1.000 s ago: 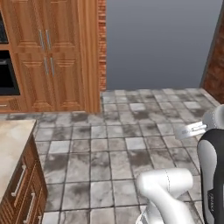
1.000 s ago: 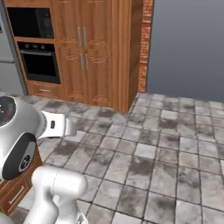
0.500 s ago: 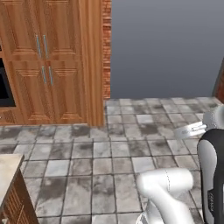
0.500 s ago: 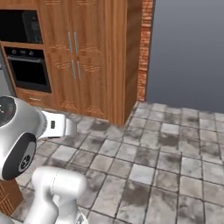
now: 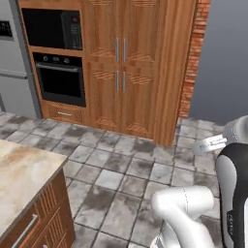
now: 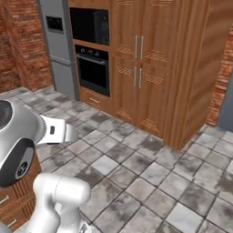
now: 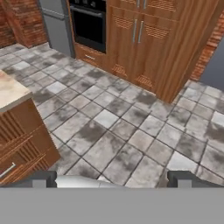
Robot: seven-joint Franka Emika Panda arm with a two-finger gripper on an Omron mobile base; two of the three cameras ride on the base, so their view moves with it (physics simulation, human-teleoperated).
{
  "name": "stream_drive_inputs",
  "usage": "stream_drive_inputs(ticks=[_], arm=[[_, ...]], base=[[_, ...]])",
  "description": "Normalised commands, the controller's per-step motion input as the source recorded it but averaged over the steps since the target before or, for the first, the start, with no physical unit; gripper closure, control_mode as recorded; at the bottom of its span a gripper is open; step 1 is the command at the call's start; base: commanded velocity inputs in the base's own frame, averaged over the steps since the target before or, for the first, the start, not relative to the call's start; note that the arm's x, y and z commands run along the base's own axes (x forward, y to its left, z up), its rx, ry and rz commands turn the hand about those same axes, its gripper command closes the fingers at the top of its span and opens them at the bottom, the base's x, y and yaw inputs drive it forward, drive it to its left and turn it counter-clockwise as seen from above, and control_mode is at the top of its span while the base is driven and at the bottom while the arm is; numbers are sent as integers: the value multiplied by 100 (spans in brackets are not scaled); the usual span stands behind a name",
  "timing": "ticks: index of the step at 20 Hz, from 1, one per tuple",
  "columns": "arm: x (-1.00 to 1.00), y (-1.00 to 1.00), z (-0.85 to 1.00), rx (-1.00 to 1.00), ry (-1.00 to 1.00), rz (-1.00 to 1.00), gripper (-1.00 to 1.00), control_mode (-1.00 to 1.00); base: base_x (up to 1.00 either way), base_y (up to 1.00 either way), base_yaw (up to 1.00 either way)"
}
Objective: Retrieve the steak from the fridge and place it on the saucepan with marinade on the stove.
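The fridge (image 6: 58, 50) sits at the far left of the room in the right base view, grey w/ a dark display panel up top, doors closed as far as the pics show. In the left base view just a strip of it shows at the left edge (image 5: 14, 63), and the hand view catches its lower part at top left (image 7: 56, 24). A brick wall (image 6: 20, 43) stands to its left.

Right next to the fridge there's a built-in wall oven (image 6: 93, 68) w/ a microwave (image 6: 90, 25) stacked above it, both dark-fronted, set into tall wooden cabinets (image 6: 150, 63) w/ pairs of vertical bar handles. Floor (image 7: 131, 127) is mottled grey stone tile.

The claw (image 7: 113, 179) is fully released, nothing between its fingertips (image 7: 41, 178), which stand wide apart at the bottom of the hand view, pointing out over the bare floor twd the cabinets. Robot is well apart from the fridge.

A tabletop (image 5: 22, 177) w/ a pale beige stone surface and wooden drawers under it sits at the lower left of the left base view; the hand view has it at its left (image 7: 8, 92).
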Motion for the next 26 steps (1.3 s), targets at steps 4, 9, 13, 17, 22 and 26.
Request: stream_drive_inputs(ticks=[4, 9, 13, 17, 22, 26], arm=[[0, 0, 0, 0, 0, 0, -100, 100], [0, 0, 0, 0, 0, 0, -100, 100], [0, 0, 0, 0, 0, 0, -100, 100], [0, 0, 0, 0, 0, 0, -100, 100], [0, 0, 0, 0, 0, 0, -100, 100], [0, 0, 0, 0, 0, 0, -100, 100]], base=[[78, 3, 66], [79, -60, 15], [86, -71, 2], [100, 14, 6], [100, 59, 21], [100, 54, 38]])
